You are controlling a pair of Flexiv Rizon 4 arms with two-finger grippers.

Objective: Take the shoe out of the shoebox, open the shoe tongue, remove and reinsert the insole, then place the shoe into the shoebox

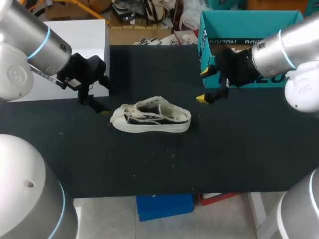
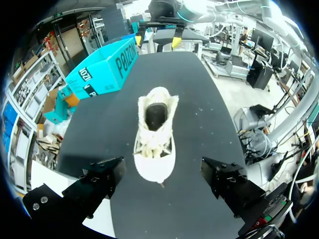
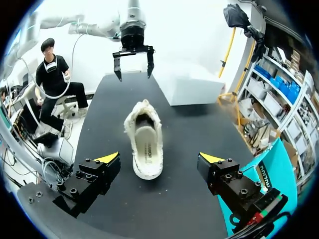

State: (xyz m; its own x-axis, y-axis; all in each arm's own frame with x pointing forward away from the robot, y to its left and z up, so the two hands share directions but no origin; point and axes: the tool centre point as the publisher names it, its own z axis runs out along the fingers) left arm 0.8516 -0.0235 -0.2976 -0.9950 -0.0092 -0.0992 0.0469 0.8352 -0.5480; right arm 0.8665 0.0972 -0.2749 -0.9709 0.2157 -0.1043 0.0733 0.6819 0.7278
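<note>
Bench [image 1: 149, 164]: dark, flat top that carries everything noted here.

White box [image 1: 75, 55]: plain, at the bench's rear on my left side.

Shoebox [image 1: 259, 30]: teal card with dark lettering on the walls. It sits at the rear on my right side, well apart from the shoe.

Shoe [image 1: 151, 118]: out of the shoebox, upright on its sole near the middle of the bench.
- Low-top sneaker with a dark canvas upper, an off-white sole and an off-white toe cap.
- Frayed pale trim runs round the collar, and the pale laces lie slack across the front.
- The right wrist view shows a light insole with dark print lying inside.
- Toe points to my left arm, heel to my right arm.

Left tool [image 3: 134, 73]: fingers spread wide with nothing held. It is near the toe, not touching.

Right tool [image 2: 157, 41]: fingers likewise spread wide and empty. It is off the heel end, between shoe and shoebox, clear of both.
</note>
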